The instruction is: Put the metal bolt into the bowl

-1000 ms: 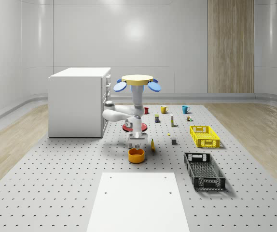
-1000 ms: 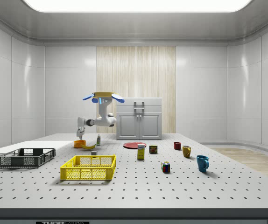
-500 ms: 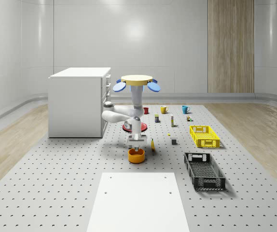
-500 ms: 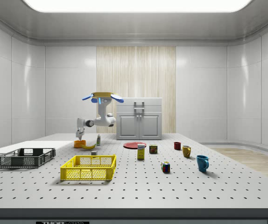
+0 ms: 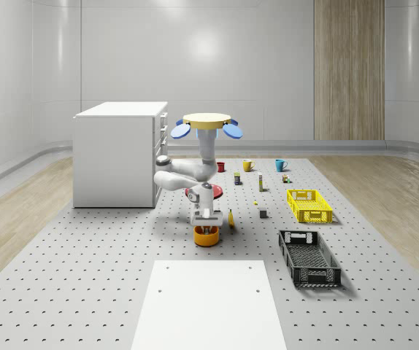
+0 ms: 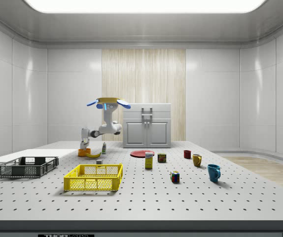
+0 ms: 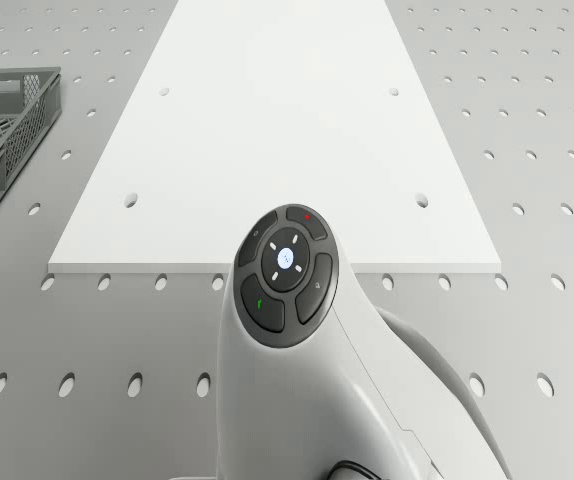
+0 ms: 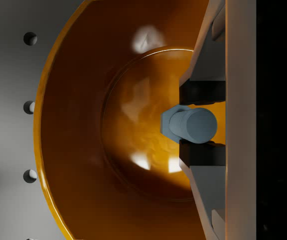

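From the wrist I see the bolt [image 8: 189, 125] pinched between the two dark pads [image 8: 199, 152] of my gripper [image 8: 198, 124], which is closed tight on it. I look at the bolt end-on, so its long line runs along the gripper, pointing down into the orange bowl [image 8: 83, 150] right under it. In the whole-scene view the gripper [image 5: 206, 227] sits at the rim of the bowl [image 5: 206, 237], and the drone [image 5: 206, 121] hovers in the air above and a bit behind it, near the white cabinet [image 5: 118, 153]. The bowl sits on a big grey table [image 5: 85, 270] full of little holes, just behind a flat white sheet [image 5: 209, 302]. A banana [image 5: 231, 218] lies just beside the bowl. A black crate [image 5: 309, 257] and a yellow crate [image 5: 309, 205] lie toward that view's right. The room has pale walls and a wood panel [image 5: 348, 69]
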